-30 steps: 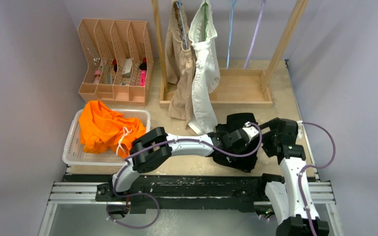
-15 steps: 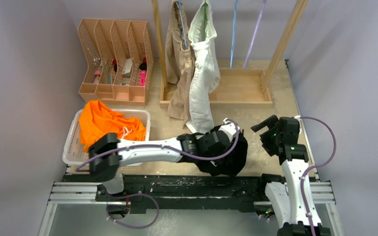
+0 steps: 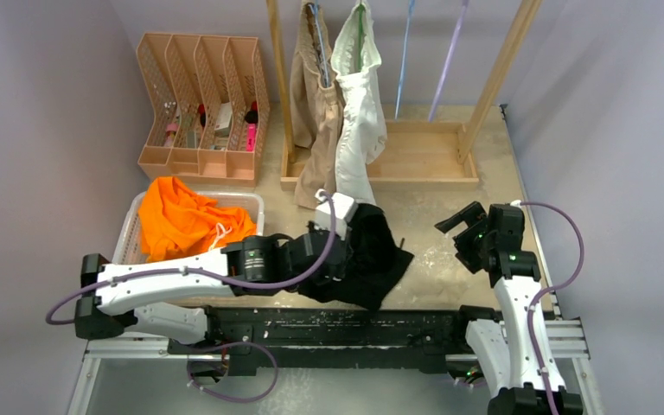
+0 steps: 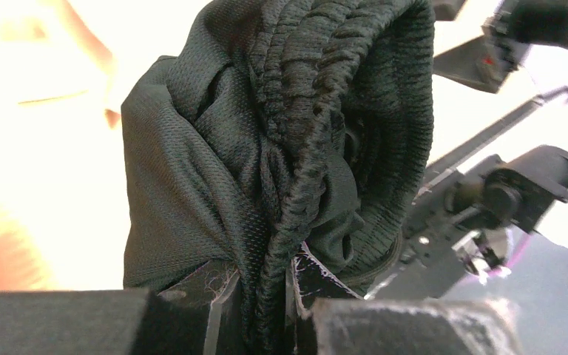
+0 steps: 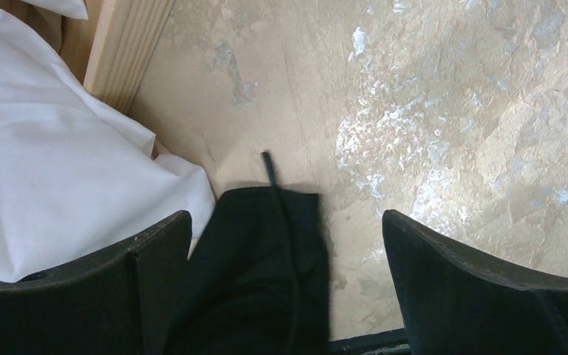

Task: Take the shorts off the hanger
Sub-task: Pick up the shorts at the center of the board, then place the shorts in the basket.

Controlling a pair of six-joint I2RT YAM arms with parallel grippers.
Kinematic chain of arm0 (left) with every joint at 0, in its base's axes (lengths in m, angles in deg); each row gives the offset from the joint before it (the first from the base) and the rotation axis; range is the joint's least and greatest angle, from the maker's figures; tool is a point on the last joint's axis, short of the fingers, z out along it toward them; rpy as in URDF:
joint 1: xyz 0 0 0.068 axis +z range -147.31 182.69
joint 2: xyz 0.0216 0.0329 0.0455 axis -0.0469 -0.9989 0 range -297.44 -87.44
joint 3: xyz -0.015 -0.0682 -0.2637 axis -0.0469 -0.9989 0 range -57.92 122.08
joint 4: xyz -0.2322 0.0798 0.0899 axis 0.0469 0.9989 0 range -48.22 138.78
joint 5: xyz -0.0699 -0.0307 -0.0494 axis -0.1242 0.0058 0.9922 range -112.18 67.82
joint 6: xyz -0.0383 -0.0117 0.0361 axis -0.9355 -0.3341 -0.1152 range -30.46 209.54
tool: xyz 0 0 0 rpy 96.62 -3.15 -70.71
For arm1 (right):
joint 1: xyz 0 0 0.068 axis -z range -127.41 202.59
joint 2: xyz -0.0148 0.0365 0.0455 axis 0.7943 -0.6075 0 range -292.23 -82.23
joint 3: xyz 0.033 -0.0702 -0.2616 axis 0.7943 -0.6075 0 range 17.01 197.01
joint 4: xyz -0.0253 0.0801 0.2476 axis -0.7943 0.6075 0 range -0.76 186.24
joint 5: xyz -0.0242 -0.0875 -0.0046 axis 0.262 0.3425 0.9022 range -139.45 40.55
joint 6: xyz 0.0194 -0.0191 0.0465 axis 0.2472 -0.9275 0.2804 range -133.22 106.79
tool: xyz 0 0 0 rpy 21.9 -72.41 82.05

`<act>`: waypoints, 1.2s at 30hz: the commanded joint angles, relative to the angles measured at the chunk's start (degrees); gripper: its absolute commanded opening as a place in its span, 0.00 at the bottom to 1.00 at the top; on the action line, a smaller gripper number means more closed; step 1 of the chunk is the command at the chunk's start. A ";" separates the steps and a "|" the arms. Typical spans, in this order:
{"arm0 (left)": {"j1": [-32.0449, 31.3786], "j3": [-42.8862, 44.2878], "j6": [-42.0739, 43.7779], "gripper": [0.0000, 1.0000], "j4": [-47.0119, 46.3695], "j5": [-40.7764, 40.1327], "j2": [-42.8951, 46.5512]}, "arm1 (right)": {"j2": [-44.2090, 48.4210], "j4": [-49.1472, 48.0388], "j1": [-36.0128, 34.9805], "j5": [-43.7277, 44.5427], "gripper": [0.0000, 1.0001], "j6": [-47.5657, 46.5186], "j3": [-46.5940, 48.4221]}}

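Note:
My left gripper (image 3: 346, 246) is shut on the black shorts (image 3: 372, 259), pinching their gathered waistband (image 4: 296, 148) and holding them well above the table centre. My right gripper (image 3: 460, 226) is open and empty to their right; its view shows the black cloth (image 5: 259, 274) below between its fingers (image 5: 481, 288). The white shorts (image 3: 359, 121) and beige shorts (image 3: 316, 112) hang from hangers on the wooden rack (image 3: 501, 69). The white cloth also shows in the right wrist view (image 5: 52, 185). The orange shorts (image 3: 186, 225) lie in the white basket (image 3: 125, 268).
A tan file organiser (image 3: 199, 104) with small items stands at the back left. Two bare hangers, blue (image 3: 408, 52) and purple (image 3: 450, 56), hang on the rack. The rack's wooden base (image 3: 415, 156) lies behind the arms. Walls close in on both sides.
My left arm has swung left, lifting the black shorts from beside the right gripper toward the table centre. My right gripper stayed open and barely moved.

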 commanded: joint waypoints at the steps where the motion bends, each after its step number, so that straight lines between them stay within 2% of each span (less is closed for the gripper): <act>1: -0.21 2.00 -7.67 0.00 9.02 -16.03 6.87 | 0.84 -1.16 -0.15 -1.50 1.00 -0.38 1.73; 5: -0.25 6.98 -10.73 0.00 17.05 -22.18 10.07 | 0.70 -1.04 -0.15 -0.92 1.00 -0.47 2.16; 10: -0.07 9.21 -19.16 0.00 32.14 -40.83 12.32 | 0.69 -0.29 -0.15 2.23 1.00 -1.19 4.12; 15: 0.67 16.94 -17.03 0.00 37.15 -49.30 8.59 | 1.49 0.18 -0.15 4.73 0.99 -2.10 7.01; 17: 3.74 19.09 -11.69 0.00 35.25 -49.66 6.88 | 1.42 0.52 -0.15 5.00 1.00 -2.37 7.91; 20: 14.66 22.22 -1.75 0.00 30.36 -43.45 5.75 | 1.35 0.80 -0.15 4.78 1.00 -2.97 8.65; 22: 18.97 24.21 2.03 0.00 27.42 -40.39 6.66 | 1.63 1.20 -0.13 5.00 1.00 -3.19 8.74; 24: 20.29 27.14 3.48 0.00 27.82 -41.59 6.66 | 2.02 1.91 -0.15 5.26 0.99 -3.20 8.59; 29: 20.67 37.70 0.65 0.00 36.81 -47.98 5.05 | 2.80 1.55 -0.15 5.23 0.99 -3.32 8.10; 33: 20.70 41.12 1.16 0.00 38.11 -48.75 6.21 | 2.78 1.06 -0.16 4.79 1.00 -3.55 7.63; 36: 20.73 43.61 -1.84 0.00 43.50 -48.44 5.49 | 3.02 0.73 -0.15 4.32 0.99 -3.50 7.12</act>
